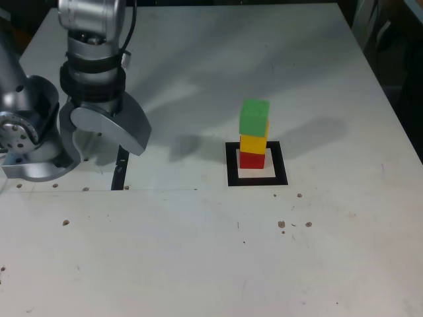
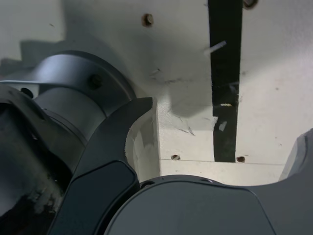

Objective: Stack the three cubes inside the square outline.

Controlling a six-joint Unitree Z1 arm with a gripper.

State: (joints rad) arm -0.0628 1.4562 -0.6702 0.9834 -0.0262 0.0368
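Observation:
The three cubes stand in one upright stack in the exterior view: the red cube (image 1: 251, 160) at the bottom, the yellow cube (image 1: 253, 143) on it, and the green cube (image 1: 254, 117) on top, sitting slightly askew. The stack rests on the pale centre of the square outline (image 1: 232, 165). My gripper (image 1: 109, 150) hangs far off toward the exterior view's left, jaws spread wide and holding nothing. In the wrist view the gripper (image 2: 225, 122) is open over bare table, and neither cubes nor outline appear there.
A straight black tape strip (image 1: 120, 173) lies on the white table under the gripper, and the wrist view shows the strip (image 2: 225, 73) too. The arm's grey base (image 1: 26, 132) stands at the exterior view's left edge. Small holes dot the table (image 1: 198, 251).

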